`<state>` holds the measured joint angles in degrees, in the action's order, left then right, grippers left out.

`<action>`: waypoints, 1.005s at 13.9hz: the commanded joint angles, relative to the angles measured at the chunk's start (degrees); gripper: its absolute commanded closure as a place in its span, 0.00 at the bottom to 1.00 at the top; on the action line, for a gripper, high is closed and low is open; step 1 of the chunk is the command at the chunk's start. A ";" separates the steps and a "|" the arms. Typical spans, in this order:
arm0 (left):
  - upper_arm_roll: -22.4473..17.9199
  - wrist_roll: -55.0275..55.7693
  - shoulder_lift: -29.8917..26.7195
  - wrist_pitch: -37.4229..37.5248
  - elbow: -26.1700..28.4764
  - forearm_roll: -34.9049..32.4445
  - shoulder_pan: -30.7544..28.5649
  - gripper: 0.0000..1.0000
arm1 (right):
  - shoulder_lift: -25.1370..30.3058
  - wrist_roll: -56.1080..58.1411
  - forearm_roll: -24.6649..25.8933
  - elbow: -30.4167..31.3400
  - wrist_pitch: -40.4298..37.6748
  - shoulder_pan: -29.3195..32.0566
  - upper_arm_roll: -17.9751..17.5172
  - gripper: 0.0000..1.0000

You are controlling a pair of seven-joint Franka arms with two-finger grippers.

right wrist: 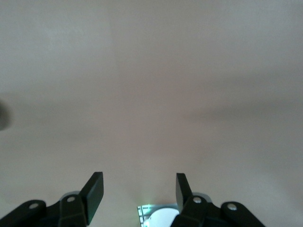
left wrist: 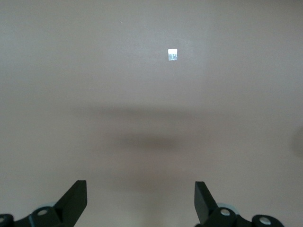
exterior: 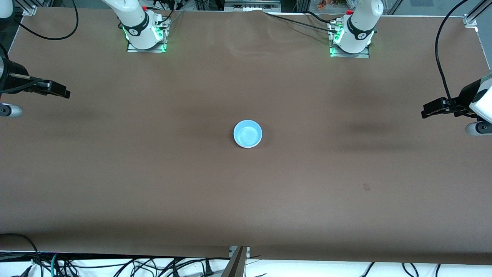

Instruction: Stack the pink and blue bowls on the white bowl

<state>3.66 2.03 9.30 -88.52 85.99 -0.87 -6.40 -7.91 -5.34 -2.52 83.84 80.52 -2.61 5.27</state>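
Observation:
A light sky blue bowl stands upright in the middle of the brown table. A thin white rim shows under its nearer edge, so it sits in the white bowl. The pink bowl is hidden or out of view. My left gripper waits above the left arm's end of the table, open and empty, and it also shows in the left wrist view. My right gripper waits above the right arm's end, open and empty, and it also shows in the right wrist view.
The two arm bases stand along the table edge farthest from the front camera. A small mark lies on the table toward the left arm's end; a small pale square shows in the left wrist view. Cables hang below the nearest edge.

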 commanded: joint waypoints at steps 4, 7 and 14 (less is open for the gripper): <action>0.12 -0.80 0.89 1.51 -2.05 0.60 -0.28 0.00 | 3.94 0.68 0.85 5.97 5.43 12.26 -11.24 0.30; 0.12 -0.80 0.89 1.51 -2.14 0.69 -0.36 0.00 | 7.02 0.68 0.85 10.18 7.63 12.54 -11.60 0.30; 0.12 -0.80 0.89 1.51 -2.14 0.69 -0.36 0.00 | 10.98 -0.11 0.94 15.47 10.53 11.13 -12.13 0.30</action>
<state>3.66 2.03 9.39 -88.52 85.87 -0.86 -6.40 1.39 -5.35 -2.31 97.40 89.80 8.56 -6.35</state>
